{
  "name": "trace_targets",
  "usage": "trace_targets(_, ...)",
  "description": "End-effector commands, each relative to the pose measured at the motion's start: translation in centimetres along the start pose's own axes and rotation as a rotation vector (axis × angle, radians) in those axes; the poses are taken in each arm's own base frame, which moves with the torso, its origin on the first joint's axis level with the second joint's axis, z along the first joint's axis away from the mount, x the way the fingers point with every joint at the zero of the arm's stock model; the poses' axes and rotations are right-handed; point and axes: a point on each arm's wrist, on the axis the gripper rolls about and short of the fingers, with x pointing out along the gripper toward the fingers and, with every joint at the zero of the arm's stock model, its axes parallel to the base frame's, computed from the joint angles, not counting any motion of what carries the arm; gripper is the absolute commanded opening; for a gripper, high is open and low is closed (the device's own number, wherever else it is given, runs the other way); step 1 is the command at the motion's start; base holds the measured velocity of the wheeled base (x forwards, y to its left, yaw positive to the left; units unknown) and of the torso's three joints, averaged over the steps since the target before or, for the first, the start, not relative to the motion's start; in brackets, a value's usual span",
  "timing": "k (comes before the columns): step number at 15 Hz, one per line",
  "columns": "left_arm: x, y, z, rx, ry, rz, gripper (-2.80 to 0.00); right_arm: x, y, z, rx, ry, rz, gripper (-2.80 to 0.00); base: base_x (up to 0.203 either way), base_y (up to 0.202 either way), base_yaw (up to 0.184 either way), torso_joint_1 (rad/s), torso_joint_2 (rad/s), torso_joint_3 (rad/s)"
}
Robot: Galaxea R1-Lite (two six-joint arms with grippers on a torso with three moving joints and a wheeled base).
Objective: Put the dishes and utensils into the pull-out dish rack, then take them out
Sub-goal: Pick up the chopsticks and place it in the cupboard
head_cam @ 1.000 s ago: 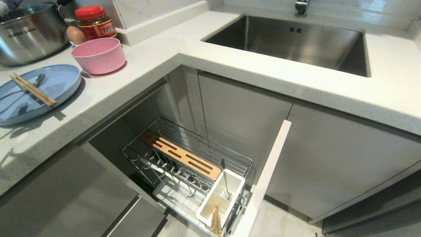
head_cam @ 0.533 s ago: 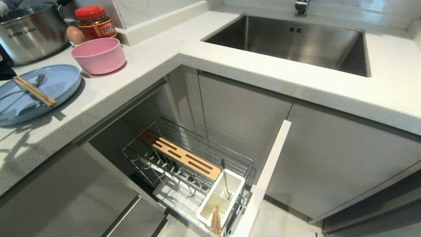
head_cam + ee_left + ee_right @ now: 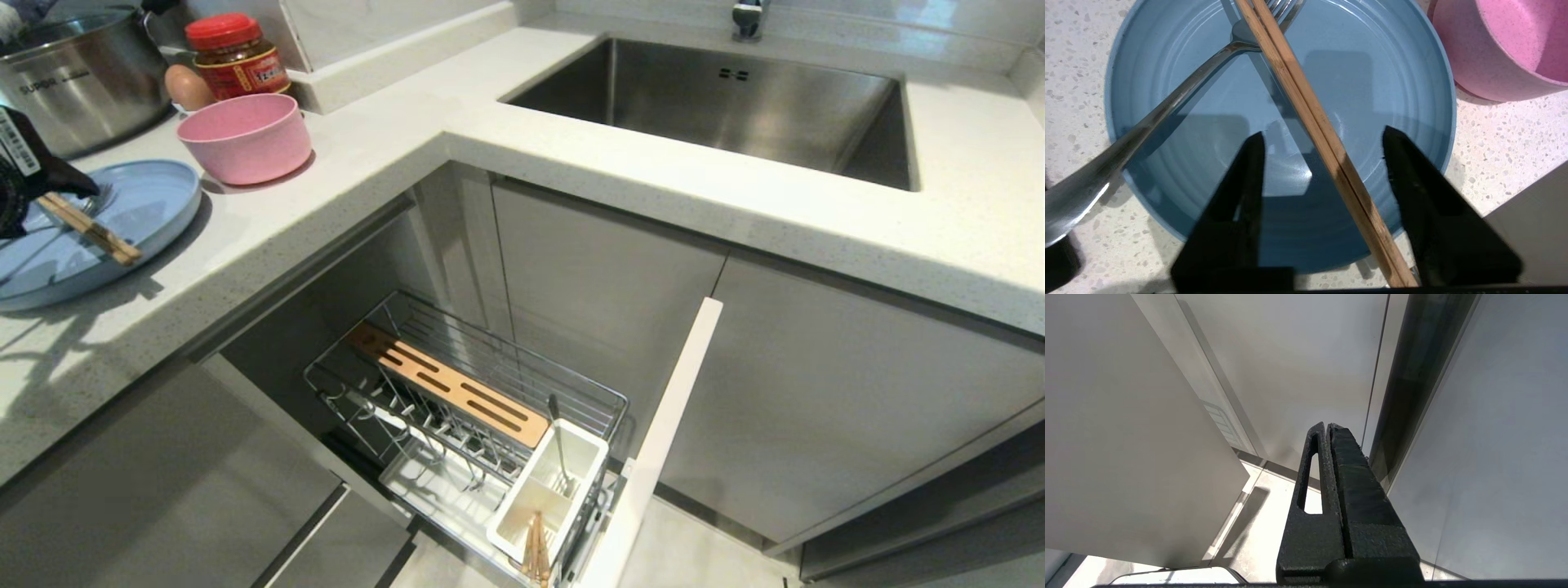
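a steel pot [image 3: 73,77] is sitting at the back of the white counter [image 3: 392,122], with a red-lidded jar [image 3: 235,55] and an egg [image 3: 188,87] standing beside it; the sink [image 3: 718,106] is lying further right.

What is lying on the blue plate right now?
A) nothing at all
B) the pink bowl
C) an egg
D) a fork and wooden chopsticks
D: the left wrist view shows a silver fork and a pair of wooden chopsticks crossing over the blue plate, with the open left gripper above them; the pink bowl sits beside the plate on the counter.
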Motion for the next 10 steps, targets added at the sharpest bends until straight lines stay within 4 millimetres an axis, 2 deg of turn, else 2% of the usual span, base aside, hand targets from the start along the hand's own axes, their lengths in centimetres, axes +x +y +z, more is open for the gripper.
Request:
trace_targets(1, 0.9, -0.3, -0.1, 0.002, 0.020, 0.012, 0.00, 0.0, 0.0, 0.0, 0.001, -0.004, 0.000, -2.80, 0.000, 0.000, 0.000, 0.000, 0.00, 0.000)
trace_targets(7, 2.6, -0.7, -0.6, 0.016, 0.074, 0.029, 0.00, 0.0, 0.0, 0.0, 0.001, -0.004, 0.000, -2.80, 0.000, 0.000, 0.000, 0.000, 0.00, 0.000)
trace_targets(10, 2.8, -0.9, -0.7, 0.005, 0.080, 0.027, 0.00, 0.0, 0.0, 0.0, 0.001, -0.005, 0.000, -2.80, 0.000, 0.000, 0.000, 0.000, 0.00, 0.000)
